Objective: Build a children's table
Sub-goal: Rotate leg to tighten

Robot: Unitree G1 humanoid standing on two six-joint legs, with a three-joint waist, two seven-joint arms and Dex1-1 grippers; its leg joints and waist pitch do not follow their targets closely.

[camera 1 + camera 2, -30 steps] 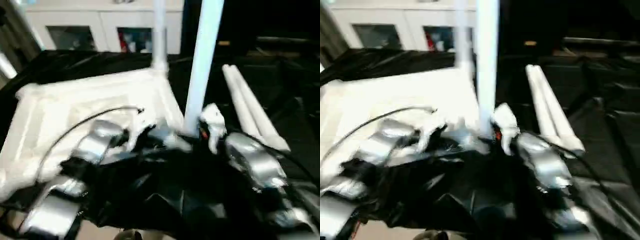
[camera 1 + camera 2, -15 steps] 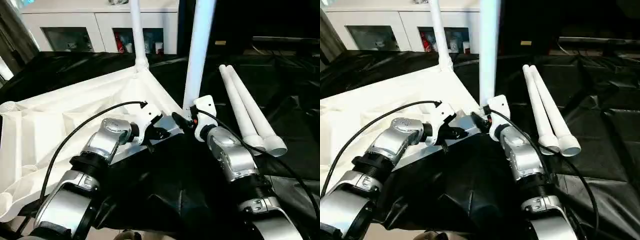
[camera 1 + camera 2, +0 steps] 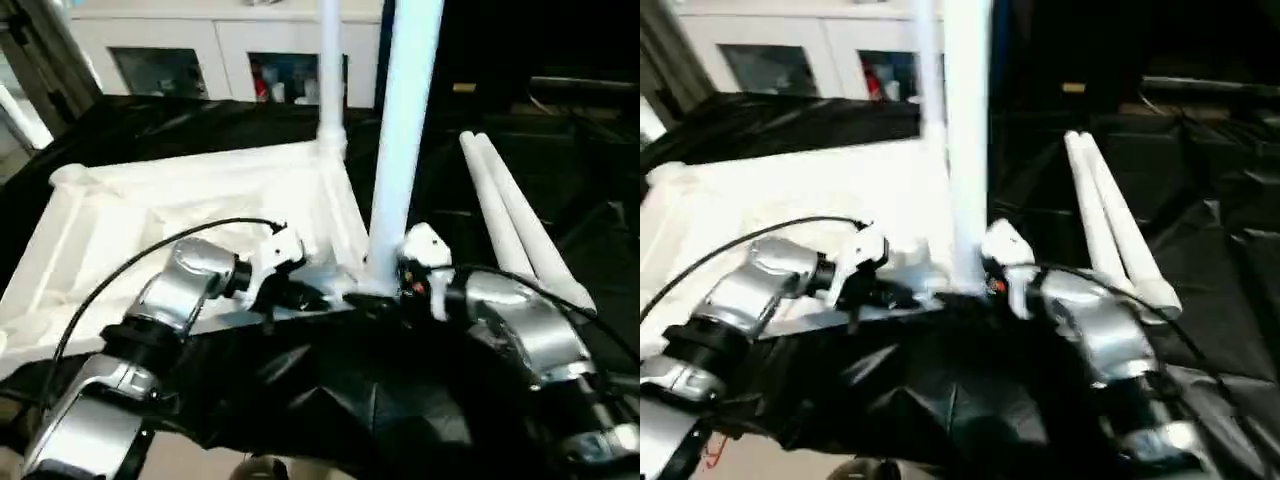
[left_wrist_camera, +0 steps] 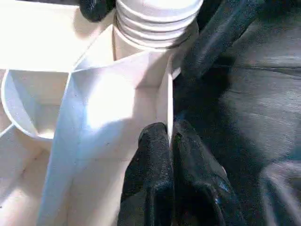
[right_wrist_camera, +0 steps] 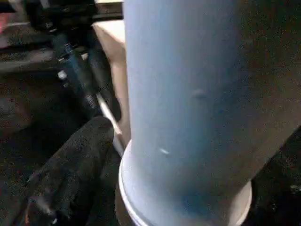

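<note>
We see the upturned table top [image 3: 200,190] on black sheeting [image 3: 330,400], two legs upright in its sockets. Our left pincer [image 4: 170,155] is clenched on its thin rim; the right pincer [image 3: 385,300] stands spread around the near leg [image 3: 400,150]. Two spare legs [image 3: 515,220] lie rightward, a cabinet [image 3: 200,50] behind.

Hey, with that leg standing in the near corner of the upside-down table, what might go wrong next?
1. The upright leg may lean or pop out of the corner socket if not fully seated.
2. The left gripper pinches only the tabletop's thin rim; it might slip.
3. The two loose legs could roll on the black cloth.
</note>
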